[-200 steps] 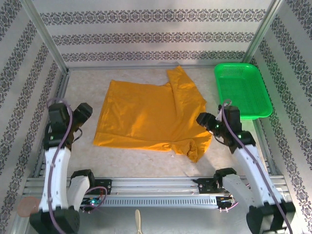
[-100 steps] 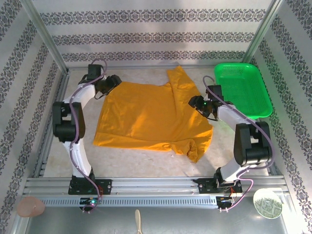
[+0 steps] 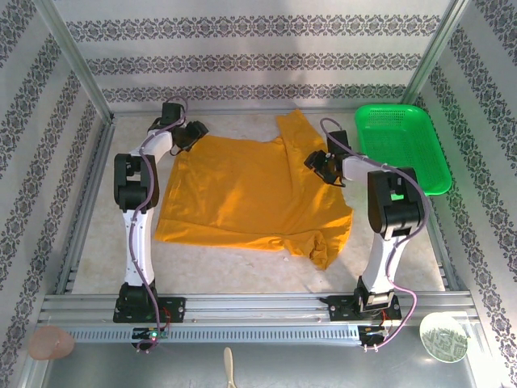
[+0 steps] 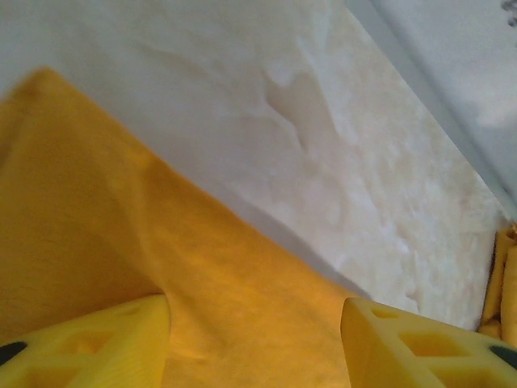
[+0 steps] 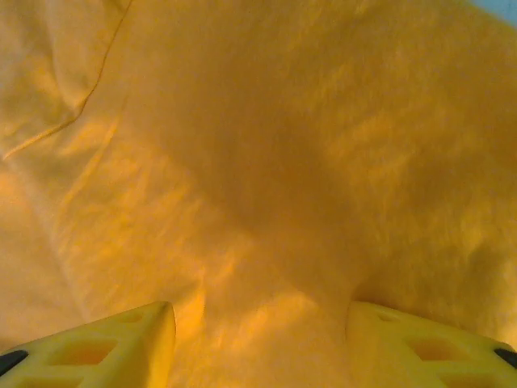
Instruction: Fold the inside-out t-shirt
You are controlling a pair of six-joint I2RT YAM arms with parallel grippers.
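Note:
The inside-out t-shirt (image 3: 250, 190), mustard-orange, lies spread flat on the table, one sleeve pointing to the far side and the other bunched at the near right. My left gripper (image 3: 191, 133) is at its far left corner. In the left wrist view my left gripper (image 4: 254, 323) is open, its yellow fingers (image 4: 121, 339) straddling the fabric edge (image 4: 202, 242) beside bare table. My right gripper (image 3: 319, 166) is on the shirt's right side, below the far sleeve. In the right wrist view my right gripper (image 5: 258, 323) is open, with a low ridge of cloth (image 5: 275, 267) between its fingers (image 5: 420, 339).
A green plastic basket (image 3: 400, 145) stands at the far right, close to the right arm. The metal frame rail (image 3: 258, 307) runs along the near edge. Patterned walls close in the back and both sides. A small plate (image 3: 443, 335) and a pink object (image 3: 50, 342) lie in front of the rail.
Both arms have stretched from the near edge out over the table. The left gripper reached the shirt's far left corner and the right gripper reached its right side.

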